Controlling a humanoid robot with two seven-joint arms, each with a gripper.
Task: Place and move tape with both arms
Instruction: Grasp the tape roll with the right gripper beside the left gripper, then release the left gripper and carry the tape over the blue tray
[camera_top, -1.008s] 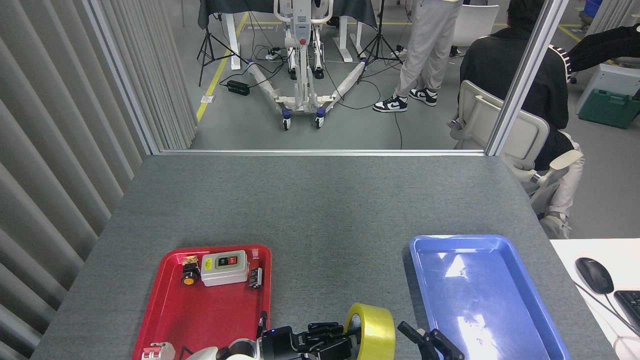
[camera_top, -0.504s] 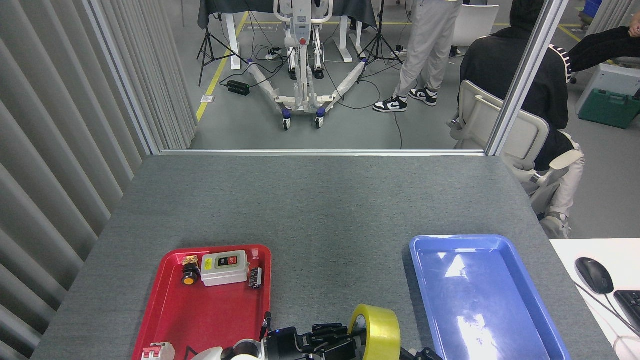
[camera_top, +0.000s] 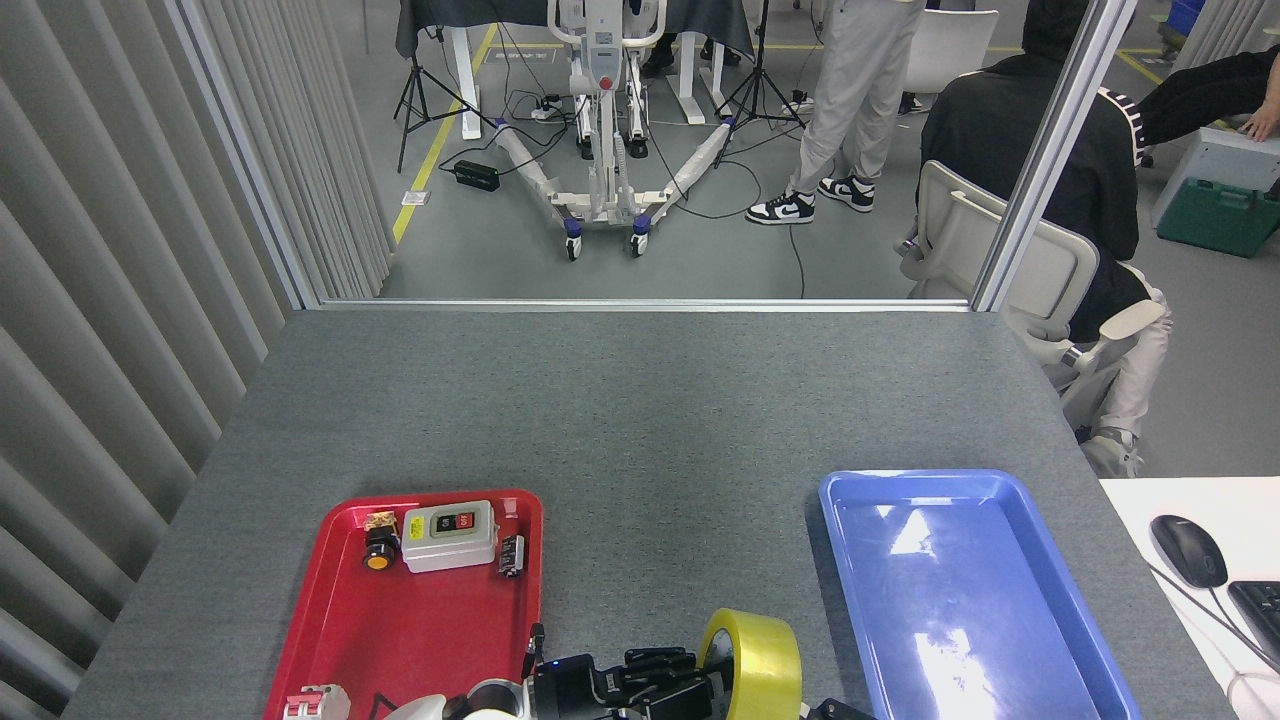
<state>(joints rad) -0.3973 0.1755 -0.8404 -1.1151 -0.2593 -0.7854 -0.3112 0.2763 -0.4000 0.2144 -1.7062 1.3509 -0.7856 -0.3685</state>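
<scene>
The tape (camera_top: 765, 662), a yellow roll with a white core, stands on edge at the bottom centre, in the gap between the two trays. My left gripper (camera_top: 703, 682) comes in from the lower left, its black fingers shut on the roll's left rim. Whether the roll touches the table is hidden by the frame edge. Just right of the tape, only a dark tip of my right gripper (camera_top: 836, 711) shows at the bottom edge, and its jaws are out of sight.
A red tray (camera_top: 420, 630) at the lower left holds a grey switch box (camera_top: 449, 535), a black push button (camera_top: 379, 548) and a small breaker (camera_top: 315, 703). At the lower right is a blue tray (camera_top: 960, 600). A mouse (camera_top: 1188, 550) lies on a white desk beyond. People stand and sit past the far edge.
The right gripper has moved almost out of view at the bottom edge. The tape and left gripper shifted slightly right and down, then held still.
</scene>
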